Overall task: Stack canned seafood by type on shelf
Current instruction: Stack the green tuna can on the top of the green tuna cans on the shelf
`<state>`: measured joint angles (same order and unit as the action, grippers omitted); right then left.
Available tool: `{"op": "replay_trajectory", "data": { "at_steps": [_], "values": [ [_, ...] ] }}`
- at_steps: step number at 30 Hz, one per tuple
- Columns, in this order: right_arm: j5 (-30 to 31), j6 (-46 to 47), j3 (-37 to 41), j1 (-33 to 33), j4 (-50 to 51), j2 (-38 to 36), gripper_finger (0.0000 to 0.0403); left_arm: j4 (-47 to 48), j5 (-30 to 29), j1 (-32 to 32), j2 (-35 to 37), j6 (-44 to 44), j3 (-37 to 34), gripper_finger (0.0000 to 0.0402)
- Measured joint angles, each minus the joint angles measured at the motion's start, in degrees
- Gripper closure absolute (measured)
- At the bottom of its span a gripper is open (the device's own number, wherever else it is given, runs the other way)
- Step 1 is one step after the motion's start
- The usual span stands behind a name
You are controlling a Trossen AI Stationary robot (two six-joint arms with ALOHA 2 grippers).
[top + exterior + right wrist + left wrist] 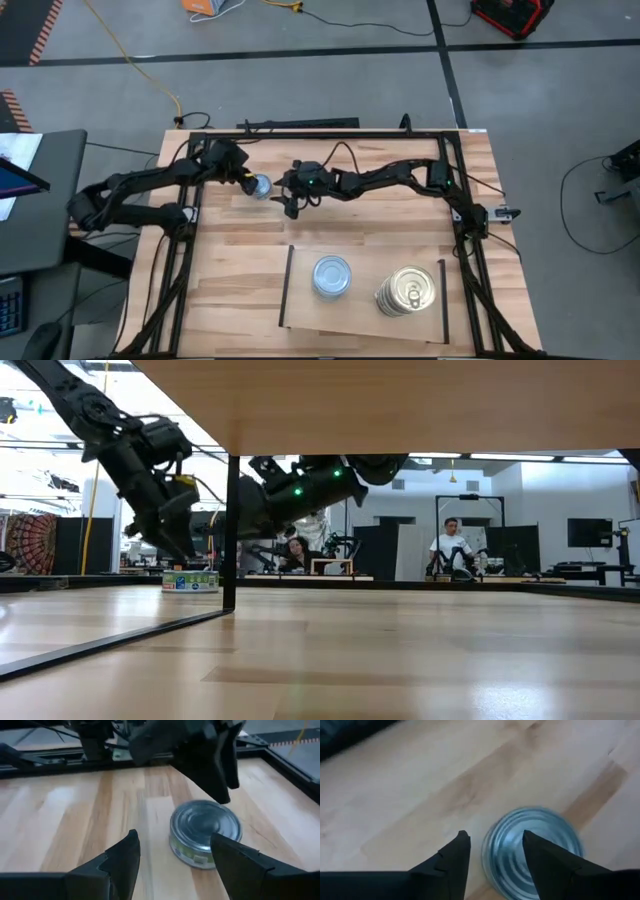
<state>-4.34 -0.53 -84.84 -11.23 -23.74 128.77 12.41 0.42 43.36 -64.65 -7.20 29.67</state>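
A single silvery-blue-lidded tin (260, 186) stands upright on the tabletop near its far left, and it also shows in the right wrist view (205, 830). My left gripper (250, 182) is open just above it, one finger (550, 865) over the lid. The low view shows a small gap between that gripper (185, 550) and the tin (190, 581). My right gripper (175, 865) is open, low and to the tin's right, pointing at it without touching. On the shelf (300, 300) stand a silvery-blue stack (332, 277) and a gold-lidded stack (405, 292).
Black frame rails (190, 250) run along both table sides and the far edge, with cables on the right. The shelf's black side strips (288, 285) stand upright. In the low view a shelf post (230, 530) rises in front, and people sit in the room beyond (450, 550).
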Motion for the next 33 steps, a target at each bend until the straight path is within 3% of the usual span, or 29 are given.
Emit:
{"op": "replay_trajectory", "data": {
  "at_steps": [8,15,18,25,33],
  "values": [
    [1.56,-1.12,0.04,-1.78,6.1,0.06,0.0133,0.2,0.77,1.57,0.05,0.02,0.0,0.0257],
    [1.64,-0.04,0.07,-2.97,8.99,0.06,0.0133,5.08,-14.86,1.46,3.11,2.64,0.04,0.0267],
    [1.61,0.02,0.07,-2.69,8.96,0.06,0.0133,8.69,-17.46,1.37,2.04,3.07,0.04,0.0268],
    [1.45,0.02,0.07,-2.32,8.61,0.06,0.0133,10.15,-13.75,0.35,-2.61,4.4,0.04,0.0268],
    [1.45,-0.15,0.07,-2.82,14.95,0.06,0.0133,4.67,-8.96,-4.39,-8.01,7.5,0.04,0.0268]
  ]
}}
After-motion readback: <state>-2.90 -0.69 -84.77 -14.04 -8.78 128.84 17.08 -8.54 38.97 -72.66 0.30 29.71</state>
